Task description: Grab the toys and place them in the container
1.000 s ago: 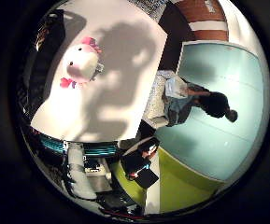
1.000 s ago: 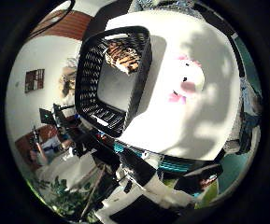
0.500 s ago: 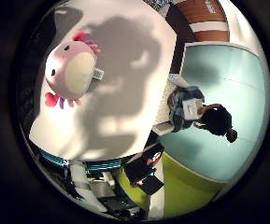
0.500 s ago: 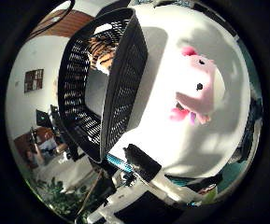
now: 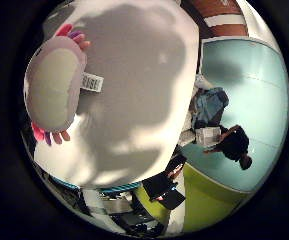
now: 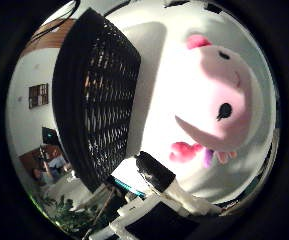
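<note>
A pink and cream plush toy (image 6: 222, 95) with a black eye and pink frills lies on the white table (image 5: 144, 90), close under my palm. In the right little finger side palm view the toy (image 5: 52, 85) shows its cream belly and a white tag. A black mesh container (image 6: 99, 100) stands on the table right beside the toy. A black and white part of my hand (image 6: 162, 180) shows at the table's edge in the right thumb side palm view. My hand's shadow falls on the table by the toy.
The table's edge (image 5: 179, 130) drops to a teal floor (image 5: 249, 90). A green surface (image 5: 199, 190) and dark furniture lie below the table. Shelves and a wall (image 6: 34, 95) show beyond the container.
The whole picture has shifted: the toy fills far more of each view than before, so the palm has come down close over the toy. The toy lies where it was.
</note>
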`<state>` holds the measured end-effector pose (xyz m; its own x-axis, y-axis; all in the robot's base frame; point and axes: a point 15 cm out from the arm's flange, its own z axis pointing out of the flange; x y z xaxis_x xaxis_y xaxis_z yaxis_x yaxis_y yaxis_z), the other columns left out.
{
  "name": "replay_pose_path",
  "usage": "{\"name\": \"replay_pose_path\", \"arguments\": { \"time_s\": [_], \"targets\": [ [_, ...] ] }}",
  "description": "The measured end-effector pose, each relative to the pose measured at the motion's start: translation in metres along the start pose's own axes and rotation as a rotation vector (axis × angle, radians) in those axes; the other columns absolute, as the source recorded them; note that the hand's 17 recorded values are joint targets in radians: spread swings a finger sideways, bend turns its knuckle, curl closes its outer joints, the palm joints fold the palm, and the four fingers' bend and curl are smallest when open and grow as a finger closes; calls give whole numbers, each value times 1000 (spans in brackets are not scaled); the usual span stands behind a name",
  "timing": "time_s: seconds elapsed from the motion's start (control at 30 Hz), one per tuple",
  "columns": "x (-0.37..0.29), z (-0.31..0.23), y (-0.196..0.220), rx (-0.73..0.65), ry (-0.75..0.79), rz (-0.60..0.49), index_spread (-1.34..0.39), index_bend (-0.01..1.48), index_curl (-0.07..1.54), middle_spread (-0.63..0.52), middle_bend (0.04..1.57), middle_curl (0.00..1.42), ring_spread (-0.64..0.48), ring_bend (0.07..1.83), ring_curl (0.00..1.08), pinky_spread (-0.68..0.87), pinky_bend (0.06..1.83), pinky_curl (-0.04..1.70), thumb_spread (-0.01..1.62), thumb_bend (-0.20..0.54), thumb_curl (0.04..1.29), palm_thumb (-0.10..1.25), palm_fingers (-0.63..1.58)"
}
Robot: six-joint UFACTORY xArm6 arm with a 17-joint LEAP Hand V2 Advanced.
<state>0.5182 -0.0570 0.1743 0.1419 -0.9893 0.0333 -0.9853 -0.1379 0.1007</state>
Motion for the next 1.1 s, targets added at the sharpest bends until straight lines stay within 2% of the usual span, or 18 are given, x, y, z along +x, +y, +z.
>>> {"name": "replay_pose_path", "arguments": {
  "time_s": [0.23, 0.3, 0.4, 0.47, 0.53, 0.57, 0.67, 0.7, 0.83, 0.97, 1.1],
  "targets": [
    [6, 26, 6, -42, -18, 17, -332, 151, 252, 2, 214, 338, 161, 383, 256, 428, 431, 300, 1101, -21, 279, 476, 142],
    [7, 36, 11, -60, -23, 21, -321, 143, 247, -25, 250, 349, 108, 447, 267, 406, 441, 299, 1100, -20, 280, 480, 260],
    [12, 49, 20, -68, -29, 32, -308, 139, 232, -113, 373, 393, -74, 647, 306, 210, 500, 291, 1108, -17, 284, 507, 554],
    [16, 52, 23, -61, -28, 40, -343, 148, 224, -187, 496, 459, -211, 817, 369, -70, 692, 335, 1105, -15, 290, 537, 833],
    [18, 53, 26, -56, -27, 41, -405, 245, 270, -239, 602, 531, -279, 927, 429, -281, 834, 389, 1117, -2, 308, 601, 1128],
    [19, 53, 27, -53, -27, 40, -429, 303, 312, -256, 656, 573, -288, 971, 463, -327, 885, 426, 1121, -3, 318, 635, 1151],
    [19, 48, 24, -29, -23, 32, -470, 582, 472, -278, 869, 707, -283, 1115, 547, -327, 1062, 532, 1123, -3, 355, 723, 1213],
    [19, 43, 22, -16, -24, 31, -474, 709, 552, -280, 947, 765, -279, 1189, 587, -307, 1144, 584, 1121, -3, 371, 766, 1182],
    [12, 12, 19, 53, -55, 23, -413, 1017, 757, -269, 1142, 898, -275, 1319, 688, -249, 1311, 726, 1117, 3, 420, 891, 1101],
    [7, -24, 24, 100, -65, 24, -334, 1141, 862, -242, 1240, 962, -262, 1378, 758, -209, 1350, 846, 1113, 3, 477, 998, 1043],
    [-8, -38, 54, 11, -89, 6, -291, 1171, 905, -222, 1282, 984, -257, 1402, 804, -172, 1341, 953, 1091, -9, 523, 1036, 1008]
  ]
}}
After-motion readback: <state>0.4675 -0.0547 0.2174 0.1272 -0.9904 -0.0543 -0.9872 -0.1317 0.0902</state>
